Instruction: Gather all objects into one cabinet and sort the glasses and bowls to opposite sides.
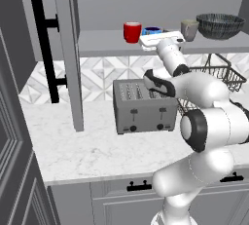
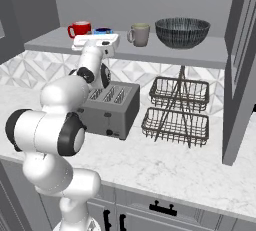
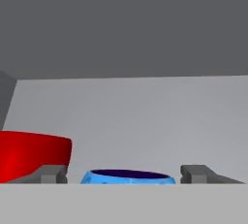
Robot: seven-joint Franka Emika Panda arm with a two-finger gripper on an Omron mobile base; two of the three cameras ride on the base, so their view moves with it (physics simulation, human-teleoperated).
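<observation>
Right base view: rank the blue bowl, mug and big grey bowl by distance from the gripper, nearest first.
Measured from the gripper, which is open on the shelf:
1. Blue bowl: right at the hand, between the fingers in the hand view.
2. Mug: further right along the shelf, mid-shelf.
3. Grey bowl: farthest, at the shelf's right end.
</observation>
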